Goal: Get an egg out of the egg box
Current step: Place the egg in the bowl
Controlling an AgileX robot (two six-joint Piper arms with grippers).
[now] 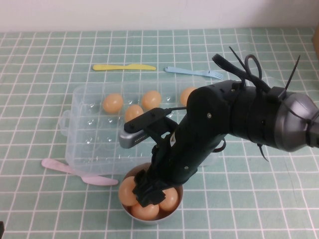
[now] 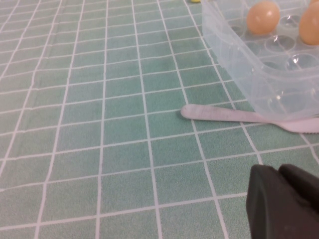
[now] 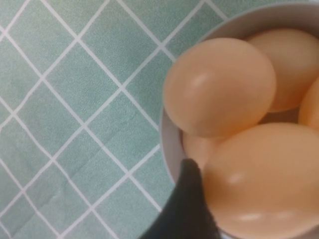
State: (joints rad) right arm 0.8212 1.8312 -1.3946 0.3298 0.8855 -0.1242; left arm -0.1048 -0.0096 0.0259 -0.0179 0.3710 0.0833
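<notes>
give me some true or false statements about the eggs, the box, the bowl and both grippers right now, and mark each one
1. The right gripper is over the grey bowl. True.
2. The egg box holds no eggs. False: four eggs sit at its far side.
3. A pink knife lies beside the egg box. True.
4. The bowl is empty. False: it holds several eggs.
5. The left gripper is inside the egg box. False: it is above bare tablecloth.

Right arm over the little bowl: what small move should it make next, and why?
Probably lift straight up. The right end effector sits low among the piled eggs in the grey bowl, so any sideways move could knock them. Four eggs lie in the egg box. The left end effector sits by the pink utensil, away from the bowl.
</notes>
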